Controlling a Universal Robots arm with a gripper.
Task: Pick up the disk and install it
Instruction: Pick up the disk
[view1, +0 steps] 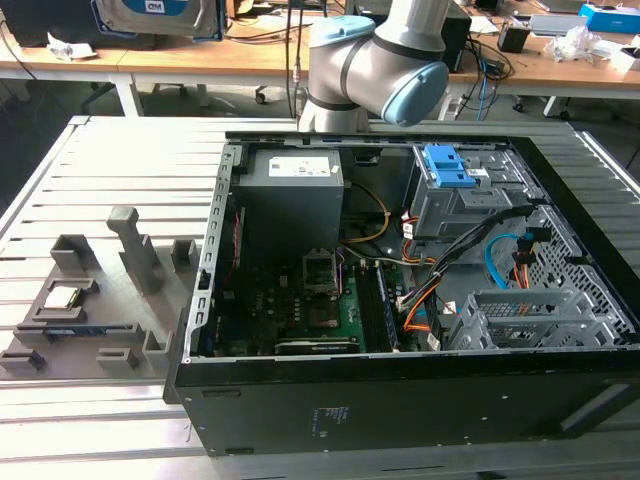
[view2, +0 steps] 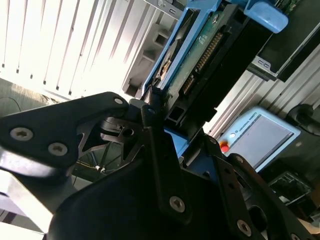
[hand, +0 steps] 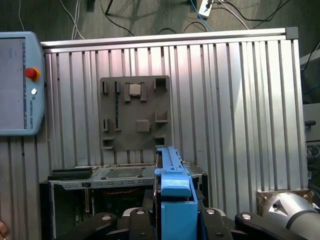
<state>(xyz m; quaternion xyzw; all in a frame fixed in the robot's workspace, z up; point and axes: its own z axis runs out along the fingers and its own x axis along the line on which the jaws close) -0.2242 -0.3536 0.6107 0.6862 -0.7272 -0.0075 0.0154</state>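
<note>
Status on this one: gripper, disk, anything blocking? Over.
Gripper shut on the disk. Disk held in the air above the open case. No obstruction seen.

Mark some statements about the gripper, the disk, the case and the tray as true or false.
1. The gripper holds the disk. True.
2. The case is closed. False: it is open, and the motherboard shows.
3. A chip sits on the grey tray. True.
4. The disk's frame is red. False: it is blue.
</note>
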